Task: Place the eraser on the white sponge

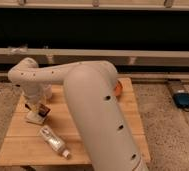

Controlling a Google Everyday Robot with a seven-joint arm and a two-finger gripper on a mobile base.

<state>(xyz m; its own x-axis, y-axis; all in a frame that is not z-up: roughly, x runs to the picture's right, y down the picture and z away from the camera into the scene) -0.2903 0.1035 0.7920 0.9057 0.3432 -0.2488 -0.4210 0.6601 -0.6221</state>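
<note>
The white sponge (pixel 33 118) lies near the left edge of the wooden table (pixel 78 125). The eraser (pixel 43 108), small and dark with reddish marks, sits at the sponge's upper right corner, touching it. My gripper (pixel 36 103) hangs at the end of the white arm, directly above the sponge and clear of the eraser. The gripper is opening, and the eraser is not held.
A white labelled tube (pixel 53 141) lies in front of the sponge, towards the table's front edge. An orange bowl (pixel 118 89) peeks out behind my arm's big white link (pixel 98 115), which covers the table's middle. A blue device (pixel 184 100) lies on the floor at right.
</note>
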